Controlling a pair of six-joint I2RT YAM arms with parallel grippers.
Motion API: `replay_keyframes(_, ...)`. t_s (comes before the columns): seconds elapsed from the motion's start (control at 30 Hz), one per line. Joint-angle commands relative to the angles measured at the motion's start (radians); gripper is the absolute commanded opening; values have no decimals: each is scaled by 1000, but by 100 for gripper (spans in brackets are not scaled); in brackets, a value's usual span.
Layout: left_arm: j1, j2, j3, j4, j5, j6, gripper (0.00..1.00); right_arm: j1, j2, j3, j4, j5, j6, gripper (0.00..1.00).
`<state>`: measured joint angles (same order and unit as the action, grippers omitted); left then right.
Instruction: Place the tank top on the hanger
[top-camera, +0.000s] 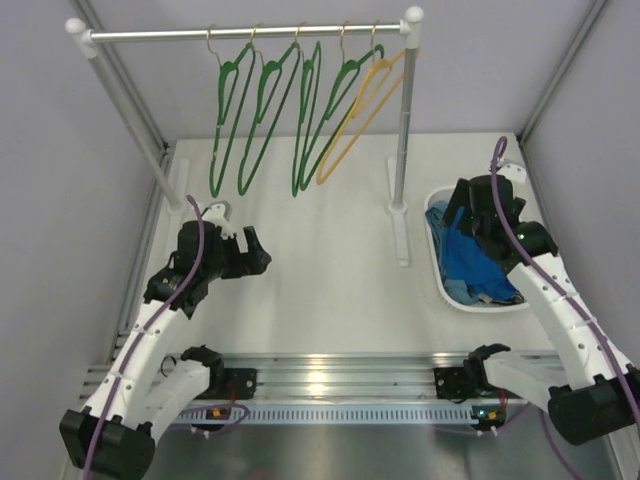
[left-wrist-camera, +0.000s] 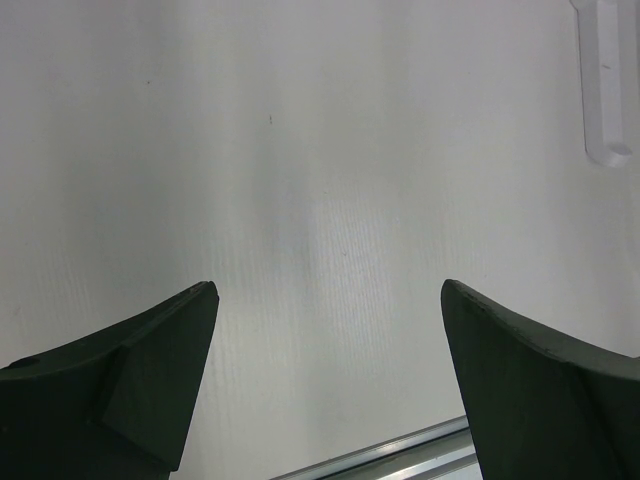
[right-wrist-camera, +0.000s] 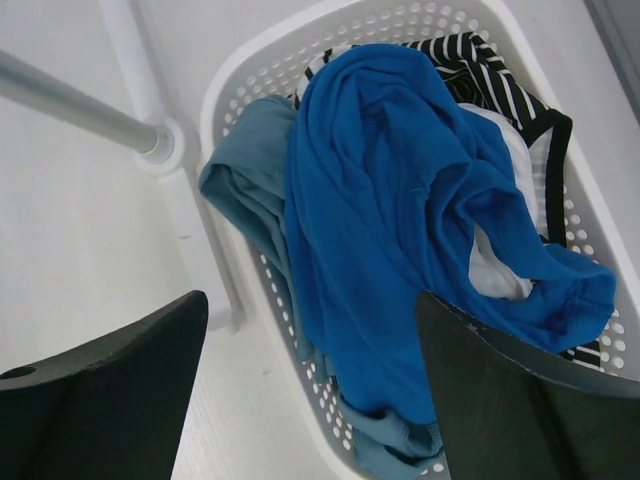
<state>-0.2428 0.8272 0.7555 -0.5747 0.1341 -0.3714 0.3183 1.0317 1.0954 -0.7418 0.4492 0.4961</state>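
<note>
While the right tool (top-camera: 472, 228) is held over the white basket (top-camera: 437, 272) at the right edge of the top view, its fingers are spread wide and nothing is pinched between them. In the right wrist view the two dark fingers (right-wrist-camera: 110, 390) are seen at the lower corners, with the tank top (right-wrist-camera: 390, 230) lying in the gap between them, further down. Whether the fabric is being touched can't really be told. The tank top (top-camera: 465, 262) is bunched up in the basket (right-wrist-camera: 240, 70), draped over a duller grey-blue garment (right-wrist-camera: 245, 175) to its left and a white black-striped cloth (right-wrist-camera: 500, 80) at upper right.

The hanger (top-camera: 232, 115), a thin green one, is hung with three more like it on the rail (top-camera: 250, 34) across the top of the frame, and a yellow-orange hanger (top-camera: 365, 110) is hooked just right of them.

The left tool (top-camera: 255, 250) is parked at centre left, well apart from all that. It's wide open too (left-wrist-camera: 330, 290), and only bare table (left-wrist-camera: 300, 150) is seen under it.
</note>
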Motion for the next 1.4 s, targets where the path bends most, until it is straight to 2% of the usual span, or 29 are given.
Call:
replay_keyframes(0.0, 4, -19, 18, 65, 13, 9, 98, -73, 51, 46, -8, -47, -48, 83)
replay_keyframes(0.23, -4, -17, 18, 67, 18, 9, 98, -131, 119, -26, 100, -101, -71, 63)
replay_keyframes(0.53, -6, -7, 16, 68, 22, 9, 98, -133, 226, -123, 185, -96, -82, 61)
replay_keyframes(0.63, -7, -3, 16, 68, 21, 9, 98, -136, 246, -137, 194, -78, -88, 57)
replay_keyframes(0.73, -7, 0, 16, 67, 22, 9, 98, -140, 232, -149, 200, -69, -90, 35)
replay_keyframes(0.77, -7, -2, 16, 68, 21, 9, 98, -142, 228, -143, 196, -69, -90, 20)
replay_keyframes(0.87, -7, 3, 18, 68, 22, 9, 98, -140, 200, -96, 157, -72, -102, 0)
replay_keyframes(1.03, -7, 3, 21, 67, 24, 9, 98, -142, 104, 33, 61, -142, -119, 0)
replay_keyframes(1.17, -7, 6, 25, 64, 25, 9, 98, -122, 64, 225, -16, -242, -129, 0)
replay_keyframes(1.37, -7, 6, 31, 59, 19, 9, 98, 54, 74, 461, -126, -221, -113, 0)
